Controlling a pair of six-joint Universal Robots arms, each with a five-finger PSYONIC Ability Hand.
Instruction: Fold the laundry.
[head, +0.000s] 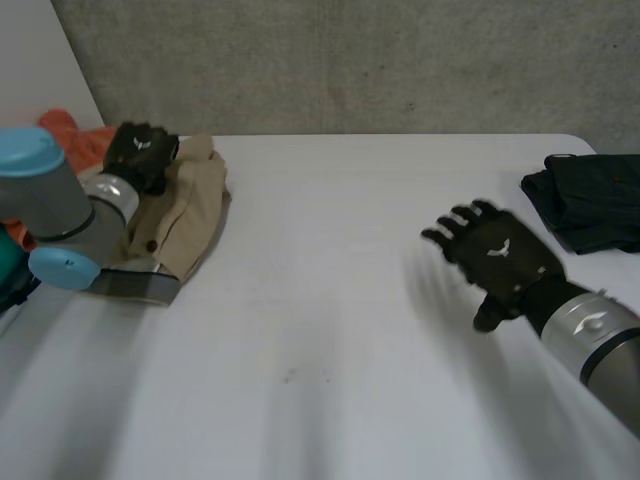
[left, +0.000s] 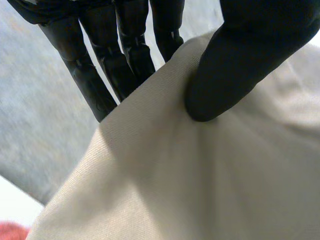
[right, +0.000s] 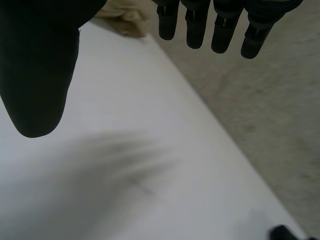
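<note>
At the far left corner of the worktop an orange cloth lies bunched against the edge, partly behind the left arm. Just beside it is a beige garment, hanging from the left hand over the left side of the worktop. The left hand holds the far end of this garment up above the worktop. In the left wrist view its thumb presses into the top of a raised fold of the beige garment. The straight fingers run down behind the same fold, so the cloth is pinched between thumb and fingers.

The middle of the worktop is bare white.

Towards the right edge the right hand hovers above the surface with its palm down and its fingertips pointing towards the left side. Its fingers are straight and spread, the thumb stands apart from them, and it has hold of nothing. In the right wrist view the worktop lies under the palm, and a bit of the beige garment shows beyond the fingertips, well apart from them.

At the far right corner a dark garment lies crumpled, near the right hand but not touching it.
</note>
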